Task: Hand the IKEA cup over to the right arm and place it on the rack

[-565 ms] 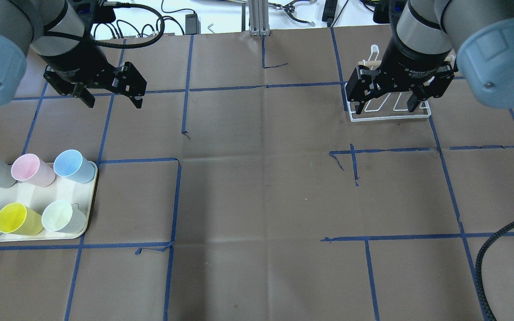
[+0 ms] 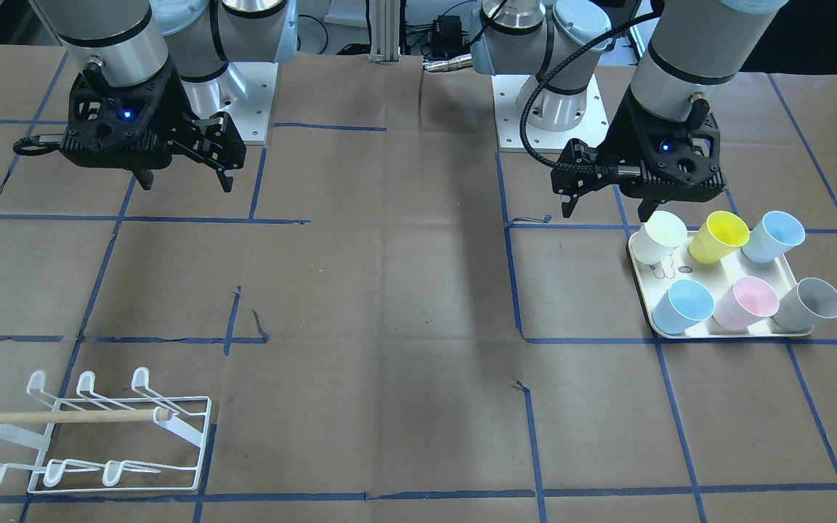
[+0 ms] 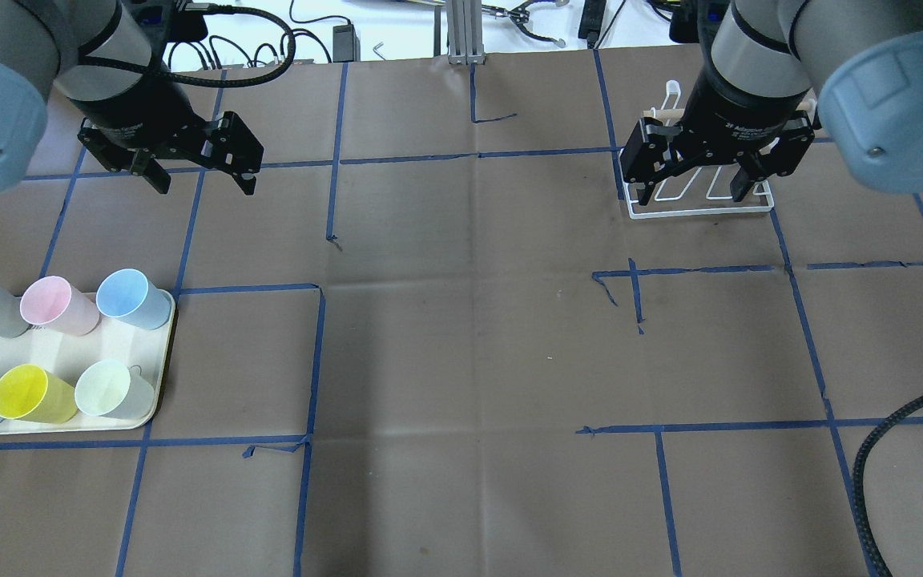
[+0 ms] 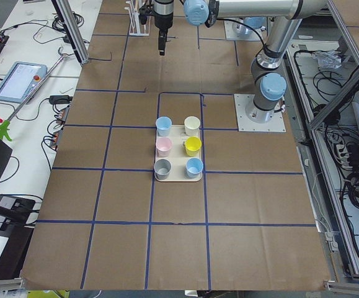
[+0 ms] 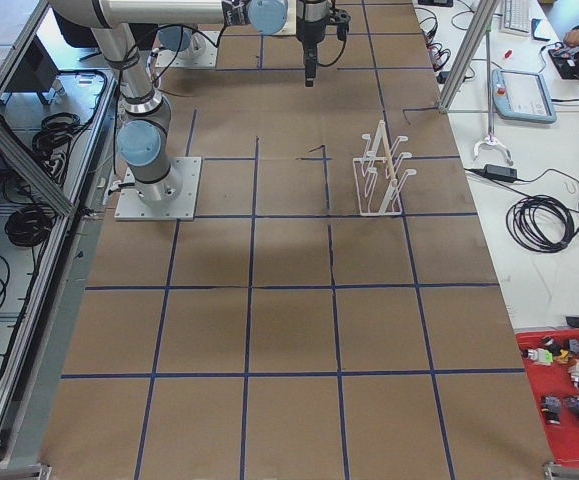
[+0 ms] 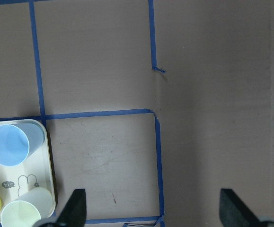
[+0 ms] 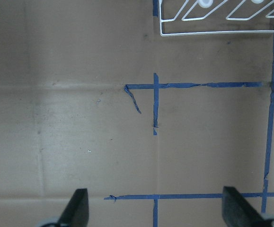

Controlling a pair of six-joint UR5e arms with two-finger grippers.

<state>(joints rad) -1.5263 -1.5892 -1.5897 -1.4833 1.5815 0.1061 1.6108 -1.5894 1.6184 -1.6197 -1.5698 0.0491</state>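
Cups [image 3: 129, 296] sit on a tray [image 3: 69, 353] down-left of the spread left gripper [image 3: 205, 186]; rack [image 2: 99, 416] lies ahead of the spread, empty right gripper [image 3: 691, 195].

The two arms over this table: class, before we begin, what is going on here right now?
Nothing is being handled yet. The left gripper hangs open and empty above the table, off to one side of the tray, where all six cups stand. The right gripper hangs open and empty too, over the table's other half, where the rack sits with no cup on its prongs. The hand-over has not yet begun.
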